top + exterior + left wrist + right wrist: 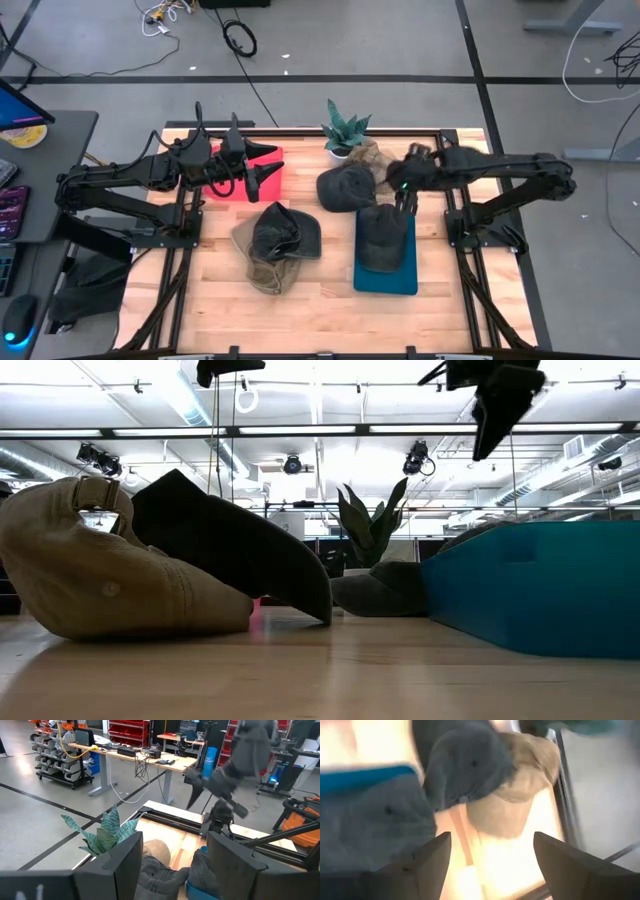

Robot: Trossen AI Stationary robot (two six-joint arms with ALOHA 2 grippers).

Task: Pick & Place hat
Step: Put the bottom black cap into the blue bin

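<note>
A dark grey cap [383, 238], soft and slightly crumpled with its crown up, is lying on the blue tray [385, 282] on the wooden surface [320, 305] (the right pincer [405, 204] is hanging released just above it, gripping nothing), while the left pincer [252, 172] is waiting open over the red bin [268, 160].

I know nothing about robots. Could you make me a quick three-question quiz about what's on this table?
1. True or false: a dark hat lies on the blue bin.
2. What sits under the left gripper? A) a red bin B) a plant C) a keyboard
3. Fill in: the right gripper hangs over the blue bin with its fingers ____.

Key: 1 true; 2 A; 3 open.
</note>
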